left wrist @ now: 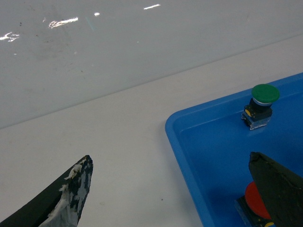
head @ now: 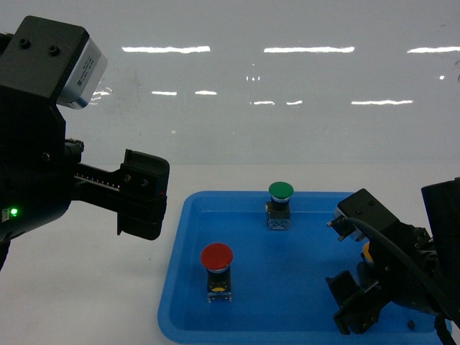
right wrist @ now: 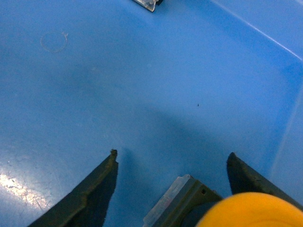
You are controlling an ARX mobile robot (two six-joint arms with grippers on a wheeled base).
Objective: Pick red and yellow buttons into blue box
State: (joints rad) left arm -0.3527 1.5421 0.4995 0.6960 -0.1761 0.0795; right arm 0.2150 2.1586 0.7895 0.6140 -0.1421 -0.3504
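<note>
The red button (head: 216,256) stands upright at the front left of a shallow blue tray (head: 177,316). Its cap (left wrist: 255,201) peeks out behind one finger in the left wrist view. The yellow button (right wrist: 251,210) lies between the spread fingers of my right gripper (right wrist: 172,155), with blue floor showing on either side of its black-and-clear base. In the head view only a sliver of yellow (head: 366,251) shows behind that gripper (head: 353,305). My left gripper (left wrist: 170,156) is open and empty above the table by the tray's left rim. The blue box is out of view.
A green-capped button (head: 281,191) stands at the back middle of the tray, also visible in the left wrist view as the green button (left wrist: 265,93). A white tabletop (head: 86,287) lies left of the tray. A glossy pale wall (head: 287,129) rises behind.
</note>
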